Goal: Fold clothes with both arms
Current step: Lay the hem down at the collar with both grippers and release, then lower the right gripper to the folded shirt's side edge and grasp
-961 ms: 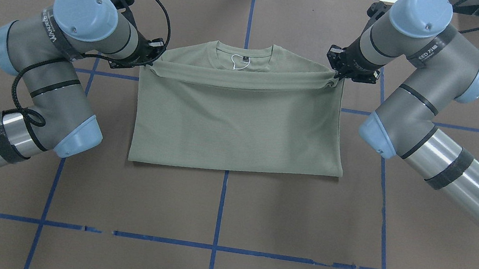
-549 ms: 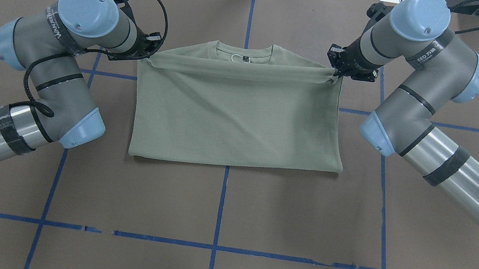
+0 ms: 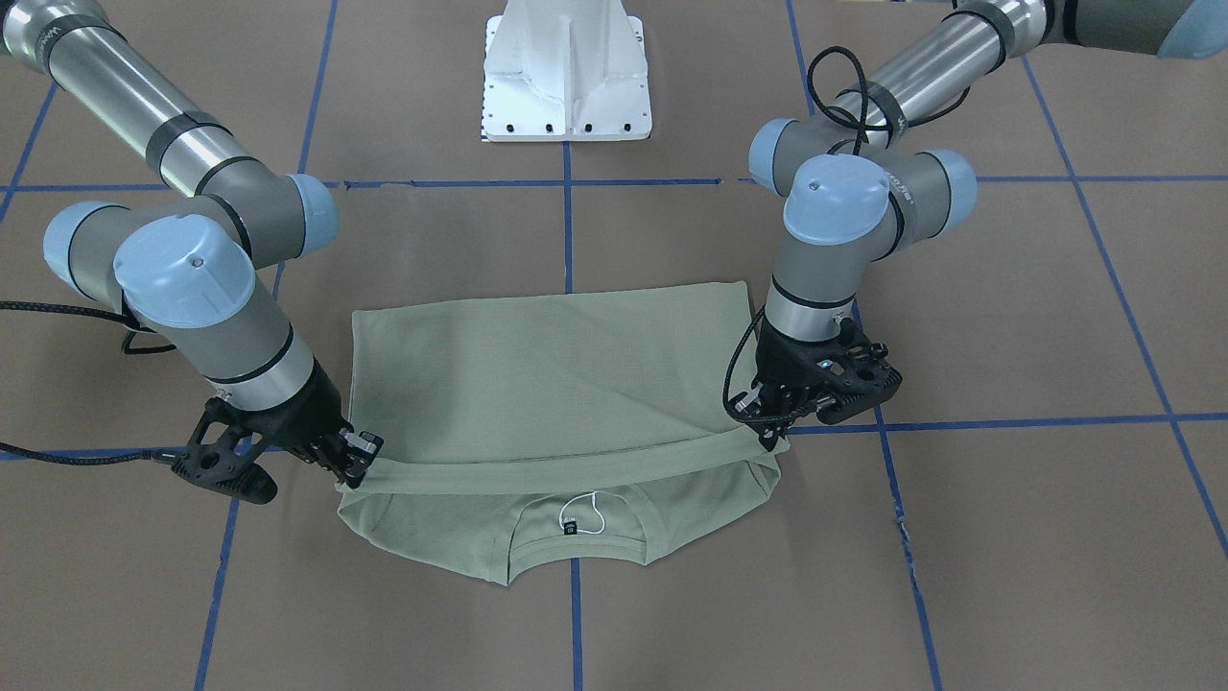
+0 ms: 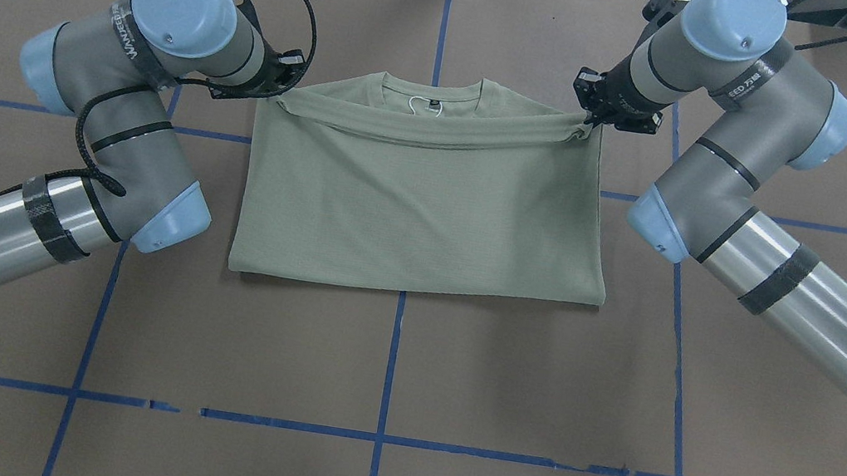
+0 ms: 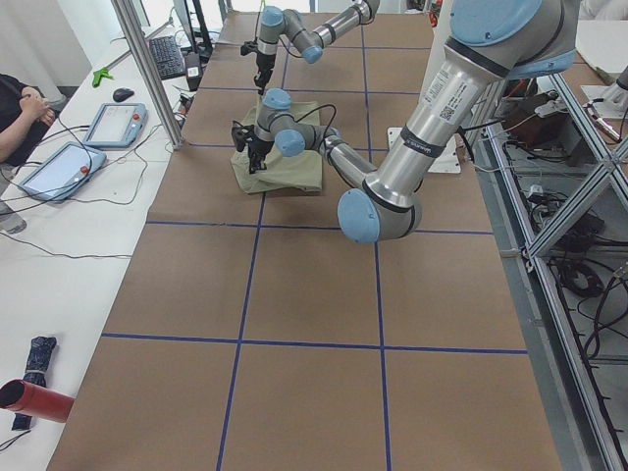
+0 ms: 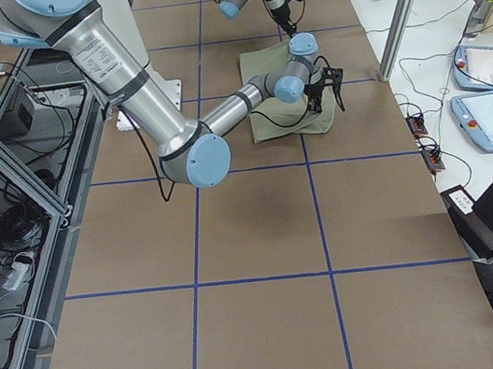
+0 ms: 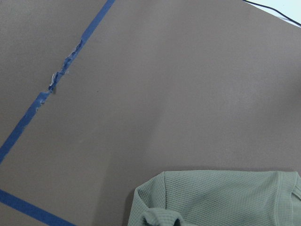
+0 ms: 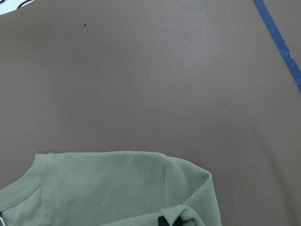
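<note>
Overhead exterior, left gripper and right gripper apparently pinching shirt hem, carried farther toward collar.

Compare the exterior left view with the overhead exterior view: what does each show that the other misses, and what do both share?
Only exterior left shows the white side bench with two teach pendants, a keyboard, a person and a red cylinder. Only overhead exterior shows the white string loop and black neck label, plus the whole folded outline. Both show the sage-green shirt on the brown table cover, with the left arm and right arm reaching in, left tool and right tool each at a corner of the folded-over hem.
</note>
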You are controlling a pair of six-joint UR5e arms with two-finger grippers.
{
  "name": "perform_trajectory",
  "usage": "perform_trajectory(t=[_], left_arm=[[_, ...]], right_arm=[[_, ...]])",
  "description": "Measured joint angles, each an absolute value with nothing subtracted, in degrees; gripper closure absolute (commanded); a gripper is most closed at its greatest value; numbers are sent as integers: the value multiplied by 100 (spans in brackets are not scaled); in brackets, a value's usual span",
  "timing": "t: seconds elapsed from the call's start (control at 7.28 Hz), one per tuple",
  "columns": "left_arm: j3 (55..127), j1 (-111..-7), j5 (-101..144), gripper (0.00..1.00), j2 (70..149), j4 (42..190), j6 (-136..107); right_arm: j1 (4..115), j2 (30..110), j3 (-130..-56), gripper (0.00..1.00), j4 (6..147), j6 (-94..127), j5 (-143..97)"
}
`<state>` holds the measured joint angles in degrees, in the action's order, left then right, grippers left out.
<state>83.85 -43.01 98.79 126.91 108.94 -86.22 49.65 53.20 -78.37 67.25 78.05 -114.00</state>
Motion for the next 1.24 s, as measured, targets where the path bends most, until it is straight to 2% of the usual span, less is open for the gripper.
perform_trajectory(t=[0.14,0.69,1.24], left_arm=[[8374,-4303,9879,0,12709,10889,-8620],[8405,-4401,9918,0,12754,10822,-8605],[9139,-4422,10066,0,12698,10255,-8615]], right_arm=[[4965,5313,-7828,0,6724,7805,-11401],[5074,5338,-7878,0,6614,7508,-11764],[4458,6535,-9245,0,6665,7541,-11681]])
